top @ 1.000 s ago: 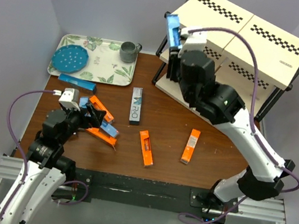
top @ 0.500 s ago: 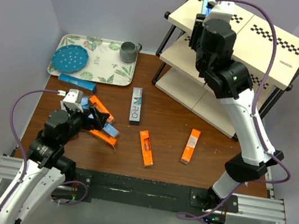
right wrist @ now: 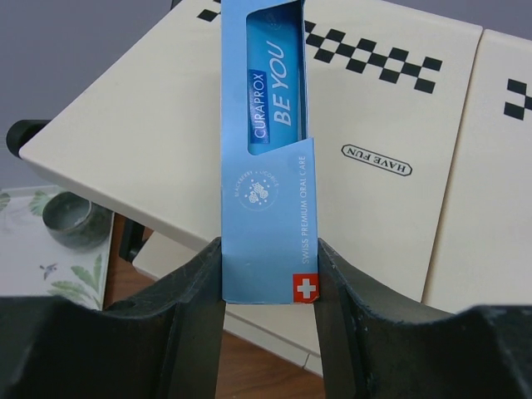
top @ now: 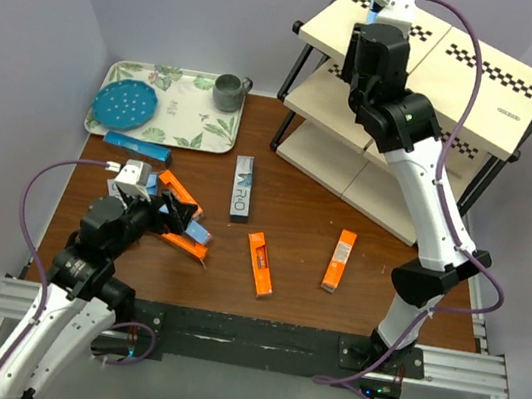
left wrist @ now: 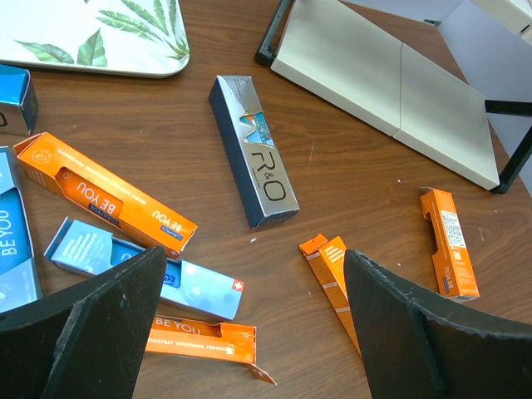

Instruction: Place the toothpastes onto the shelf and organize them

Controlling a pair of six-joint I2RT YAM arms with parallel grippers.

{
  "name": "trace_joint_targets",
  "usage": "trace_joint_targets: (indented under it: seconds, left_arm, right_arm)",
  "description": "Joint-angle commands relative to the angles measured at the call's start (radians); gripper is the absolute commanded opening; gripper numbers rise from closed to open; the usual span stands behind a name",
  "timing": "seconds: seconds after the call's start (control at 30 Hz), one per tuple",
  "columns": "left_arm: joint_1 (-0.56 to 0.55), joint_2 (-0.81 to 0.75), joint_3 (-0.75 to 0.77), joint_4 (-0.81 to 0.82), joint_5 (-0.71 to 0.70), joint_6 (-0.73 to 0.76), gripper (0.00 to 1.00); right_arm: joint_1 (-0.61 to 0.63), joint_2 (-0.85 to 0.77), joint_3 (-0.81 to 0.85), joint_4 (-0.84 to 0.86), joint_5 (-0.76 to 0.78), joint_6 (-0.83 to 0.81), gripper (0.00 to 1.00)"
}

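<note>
While the right jaws clamp it, blue toothpaste (right wrist: 266, 208) hangs over the shelf (right wrist: 125, 133).

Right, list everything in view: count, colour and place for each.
shelf: one, black and cream, far right
tray: one, white with leaves, far left
plate: one, blue, on the tray
mug: one, grey, on the tray
orange toothpastes: four, orange, two mid-table, two in the left pile
blue toothpastes: three, blue, left part of the table
grey toothpaste: one, grey, mid-table
held toothpaste: one, light blue, upright by the shelf's top board
left gripper: one, black, open above the left pile
right gripper: one, black, shut on the held toothpaste
</note>
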Motion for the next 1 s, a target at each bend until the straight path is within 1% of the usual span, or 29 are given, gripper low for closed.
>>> trace_joint_targets:
  seconds: [0.0, 0.03, 0.1, 0.13, 0.27, 0.33, 0.53, 0.8, 0.97]
  left_arm:
    - [-0.008, -0.004, -0.005, 0.023, 0.004, -0.007, 0.93]
    - [-0.008, -0.004, -0.005, 0.023, 0.004, -0.007, 0.93]
    - [-0.009, -0.002, -0.005, 0.023, 0.004, -0.007, 0.93]
    - [-0.009, -0.002, -0.005, 0.023, 0.004, -0.007, 0.93]
    - [-0.009, 0.001, -0.005, 0.023, 0.004, -0.007, 0.93]
    - [-0.011, 0.001, -0.004, 0.023, 0.004, -0.007, 0.93]
    - [-0.014, 0.004, -0.007, 0.023, 0.004, -0.007, 0.93]
    - [-0.018, 0.003, -0.005, 0.023, 0.004, -0.007, 0.93]
    - [-0.019, -0.001, -0.005, 0.023, 0.0, -0.007, 0.93]
  right_arm:
    - [-0.009, -0.023, 0.056, 0.017, -0.011, 0.046, 0.49]
    - [-0.009, -0.023, 0.056, 0.017, -0.016, 0.05, 0.53]
    - [-0.01, -0.023, 0.058, 0.014, -0.022, 0.055, 0.57]
    - [-0.01, -0.023, 0.056, 0.01, -0.03, 0.063, 0.61]
    - [-0.01, -0.037, 0.049, 0.006, -0.076, 0.079, 0.65]
    - [-0.01, -0.046, 0.038, 0.006, -0.091, 0.092, 0.64]
    - [-0.01, -0.078, -0.003, 0.021, -0.143, 0.112, 0.57]
    - [-0.01, -0.033, 0.027, 0.052, -0.183, 0.113, 0.56]
    - [-0.01, -0.003, 0.047, 0.06, -0.197, 0.113, 0.52]
